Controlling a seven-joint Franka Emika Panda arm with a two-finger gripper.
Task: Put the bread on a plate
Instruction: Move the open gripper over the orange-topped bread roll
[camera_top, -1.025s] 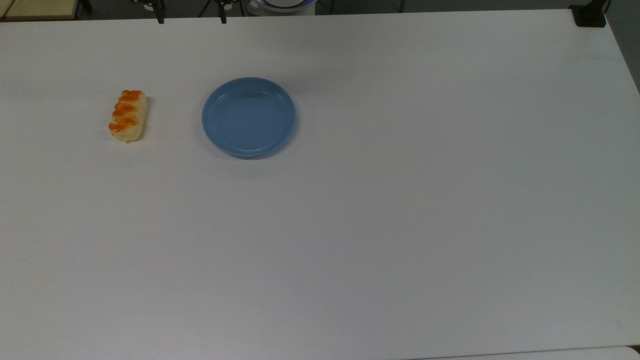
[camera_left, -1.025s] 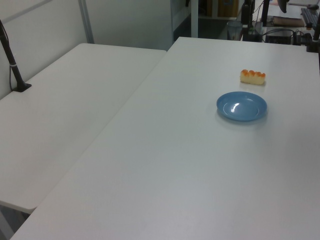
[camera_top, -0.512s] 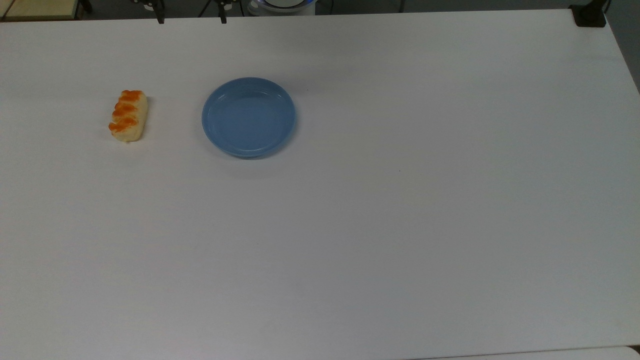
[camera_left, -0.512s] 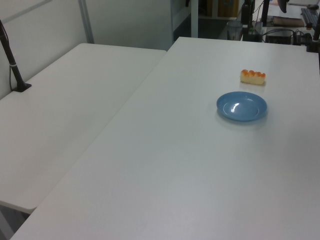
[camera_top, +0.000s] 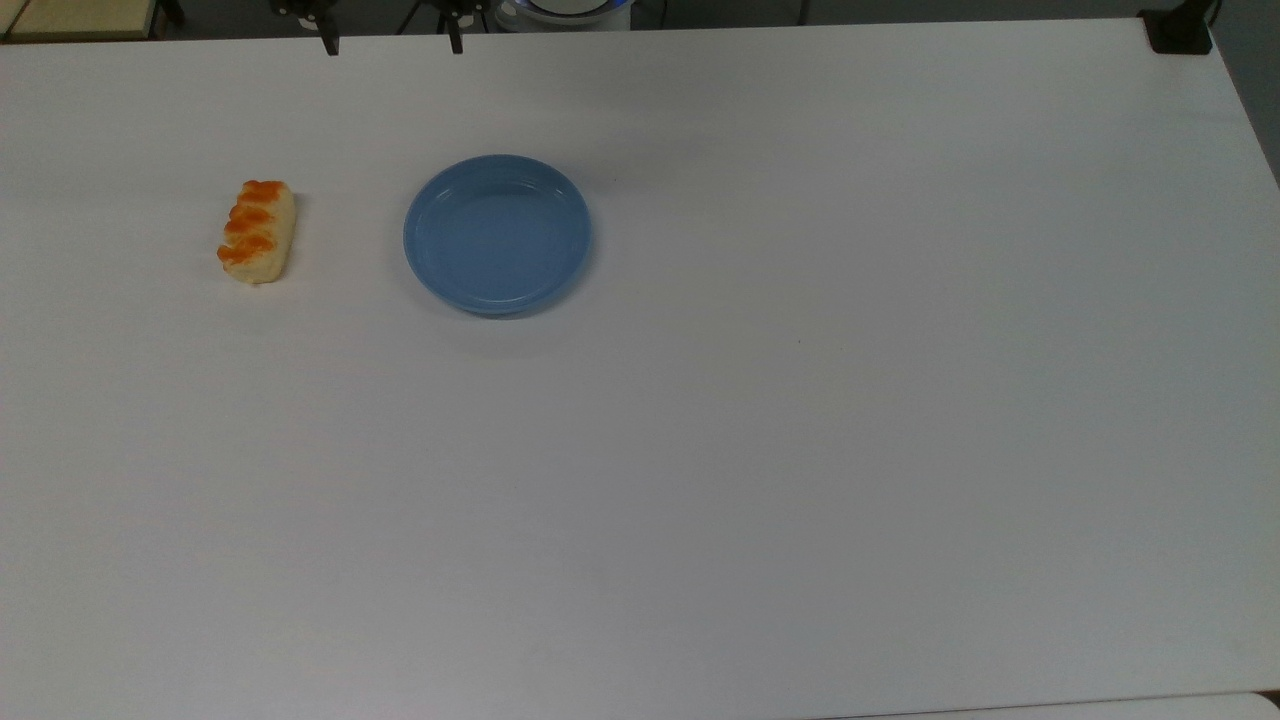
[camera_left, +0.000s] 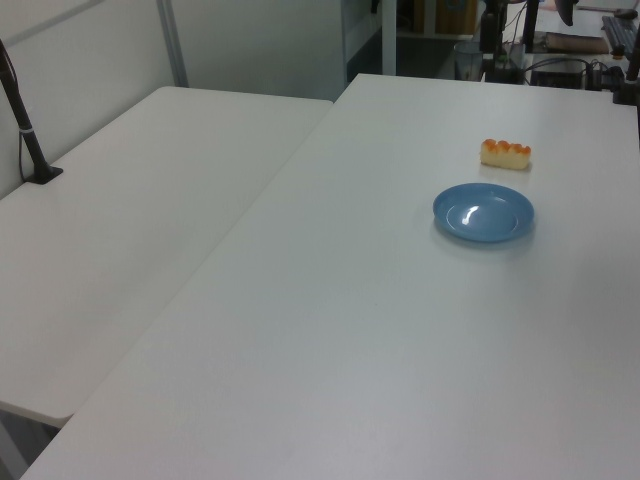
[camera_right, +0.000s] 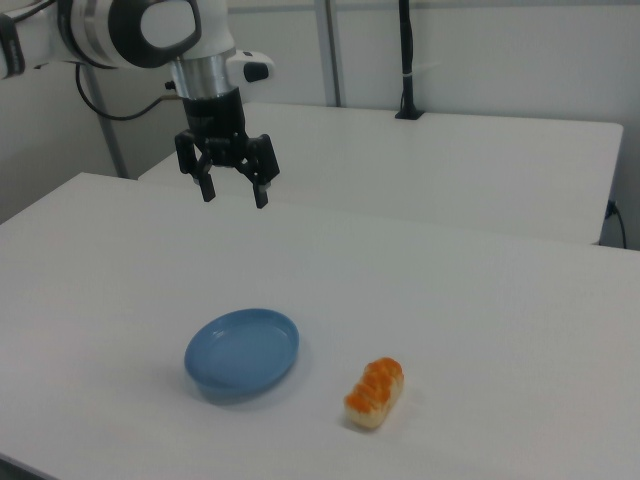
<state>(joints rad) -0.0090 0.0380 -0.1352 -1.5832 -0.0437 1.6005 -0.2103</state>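
Note:
The bread (camera_top: 256, 232), a small cream loaf with orange-brown bumps, lies on the white table at the top view's left. It also appears as bread (camera_left: 505, 153) in the left view and bread (camera_right: 375, 393) in the right view. The blue plate (camera_top: 497, 235) sits bare a short way to the top view's right of the loaf; plate (camera_left: 483, 212), plate (camera_right: 242, 352). My gripper (camera_right: 233, 193) hangs open high above the table, behind the plate in the right view, holding nothing. Its fingertips (camera_top: 328, 46) poke in at the top view's upper edge.
The white table (camera_top: 800, 400) stretches wide to the top view's right and front. A second white table (camera_left: 130, 200) adjoins it on the left view's left. A black post (camera_right: 405, 60) stands on the far table. Cables and gear (camera_left: 590, 60) crowd the left view's top right.
The gripper's fingertips have shifted slightly right and down along the top view's upper edge. Bread and plate have not moved.

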